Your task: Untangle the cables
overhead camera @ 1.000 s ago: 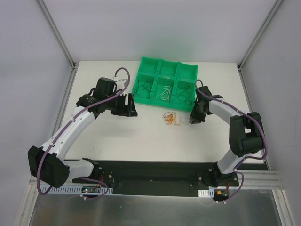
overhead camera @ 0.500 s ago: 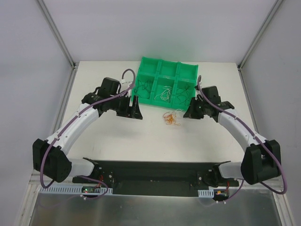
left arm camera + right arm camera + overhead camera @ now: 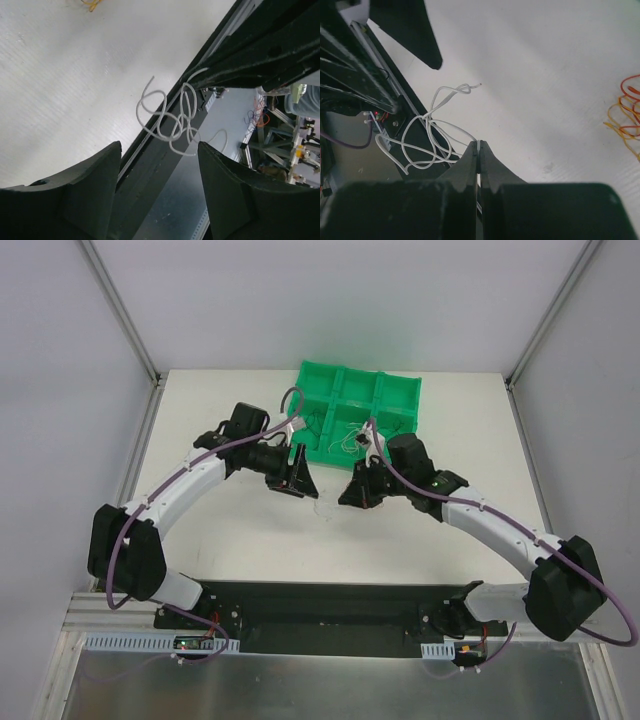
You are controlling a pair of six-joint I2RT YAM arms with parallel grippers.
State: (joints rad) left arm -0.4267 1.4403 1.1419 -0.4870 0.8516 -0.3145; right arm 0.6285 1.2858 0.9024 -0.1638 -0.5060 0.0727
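table top [image 3: 60, 100]: white, matt, finely ribbed
tray [image 3: 412, 400]: green plastic, faint sheen
white cable [image 3: 175, 122]: smooth, glossy sheath
left gripper fingers [image 3: 75, 195]: black plastic, matt

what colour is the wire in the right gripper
White wire, clearest in the right wrist view.

Two robot arms, the left arm [image 3: 190, 485] and the right arm [image 3: 490, 525], one green tray [image 3: 318, 367] of six compartments, two tangles of white wire [image 3: 172, 131] (strands too looped to count), one bunch of orange and red wires [image 3: 626, 120].
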